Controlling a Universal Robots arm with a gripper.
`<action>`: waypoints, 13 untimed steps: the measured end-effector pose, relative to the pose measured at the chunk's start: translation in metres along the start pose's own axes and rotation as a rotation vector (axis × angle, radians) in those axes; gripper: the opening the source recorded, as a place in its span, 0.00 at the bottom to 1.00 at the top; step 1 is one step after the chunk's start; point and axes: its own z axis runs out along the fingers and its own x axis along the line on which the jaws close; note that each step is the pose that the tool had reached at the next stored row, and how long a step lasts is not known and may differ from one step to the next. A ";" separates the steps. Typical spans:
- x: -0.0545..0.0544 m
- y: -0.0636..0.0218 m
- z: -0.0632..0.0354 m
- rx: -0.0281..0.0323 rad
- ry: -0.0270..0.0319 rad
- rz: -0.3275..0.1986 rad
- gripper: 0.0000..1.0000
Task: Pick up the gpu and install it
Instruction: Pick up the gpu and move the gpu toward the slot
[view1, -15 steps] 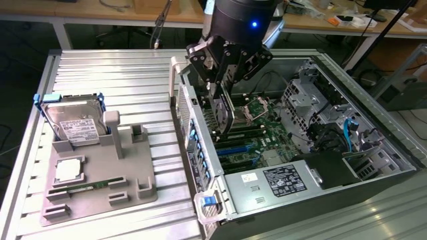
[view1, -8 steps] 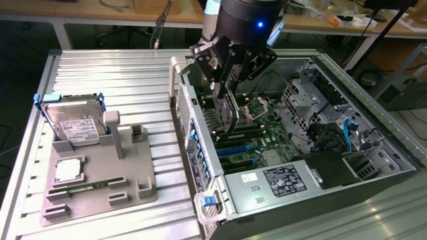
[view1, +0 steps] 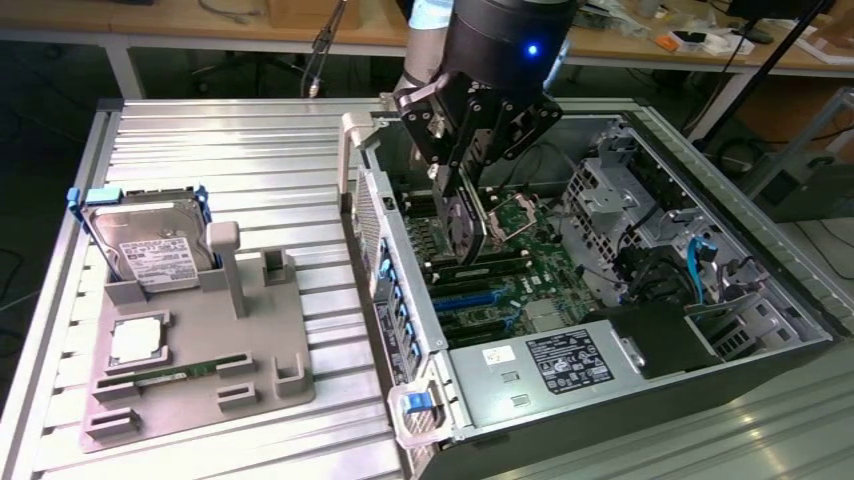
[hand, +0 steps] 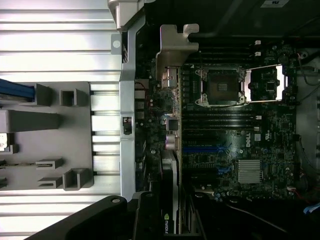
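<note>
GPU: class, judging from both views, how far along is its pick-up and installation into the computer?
Done: the gpu is picked up, clear of the grey holder. In hand: the claw grips it edge-on inside the open case, over the motherboard. Left: it does not look seated in the blue slot yet.

Dark gpu (view1: 467, 235) hangs edge-on (silvery end bracket) above the motherboard (view1: 541, 262).

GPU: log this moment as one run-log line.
tool: shut on thin dark gpu card, silvery bracket | where: over green motherboard in open computer case
</note>
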 end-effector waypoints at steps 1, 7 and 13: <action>-0.001 0.0000 0.0000 0.0000 0.0001 0.000 0.27; -0.007 0.0001 0.0001 0.0000 0.0003 0.000 0.27; -0.013 0.0001 0.0002 0.0001 0.0006 0.000 0.27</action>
